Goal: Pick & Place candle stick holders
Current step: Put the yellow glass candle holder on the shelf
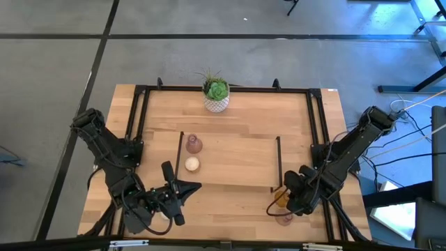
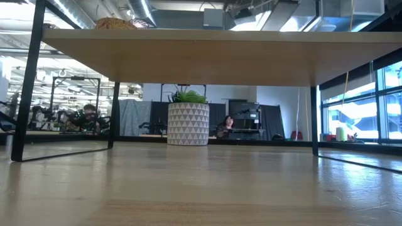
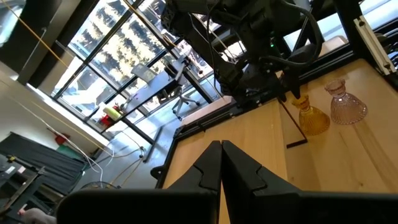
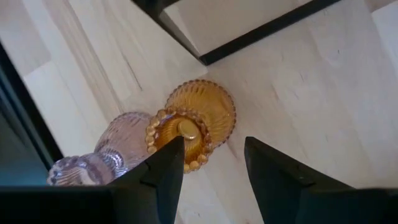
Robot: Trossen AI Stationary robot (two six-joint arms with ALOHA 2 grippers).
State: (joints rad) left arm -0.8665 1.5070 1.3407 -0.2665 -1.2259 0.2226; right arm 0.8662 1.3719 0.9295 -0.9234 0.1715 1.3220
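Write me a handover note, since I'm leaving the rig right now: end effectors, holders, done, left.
Left end effector: shut, empty, parked at the table's near left.
Right end effector: open, above the amber holder at the near right, not gripping yet.
A pink holder stands right beside the amber one.
Another pink holder and a cream holder stand mid-table under the black frame.
Done: cannot tell.
Left: grasp and place the amber one, then its pink neighbour.

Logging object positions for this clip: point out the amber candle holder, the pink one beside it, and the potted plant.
amber candle holder point(image 4: 186, 129): right wrist view, beaded top rim.
pink candle holder point(image 4: 127, 138): right wrist view, ribbed flared base.
potted plant point(image 1: 217, 97): high view, white pot's rim below the leaves.
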